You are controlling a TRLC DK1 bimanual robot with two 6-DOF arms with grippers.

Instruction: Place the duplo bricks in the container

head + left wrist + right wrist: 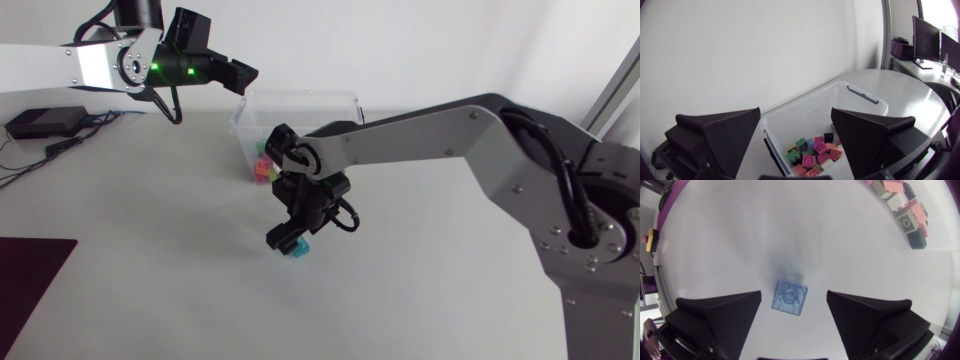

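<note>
The one loose duplo brick (790,297) is small, square and translucent blue. It lies flat on the white table (150,250), between the wide-spread fingers of the right gripper (288,240), which touch neither side and hold nothing. It looks like hard, light plastic with smooth, slightly slippery walls, so it should not deform or break. A grip across two opposite flat sides, low on the body rather than on the studded top, looks the surest, with the fingers squared to it since it sits a little skewed to them. The left gripper (796,120) hangs above the clear plastic container (860,95), also fully open and empty. Only the right wrist view shows the gap on each side of the brick; in the head view the gripper hides most of it, leaving a teal edge. Only the left wrist view looks down into the container, on its pile of pink, green and cream bricks (815,155) — and there is plenty of room left.
</note>
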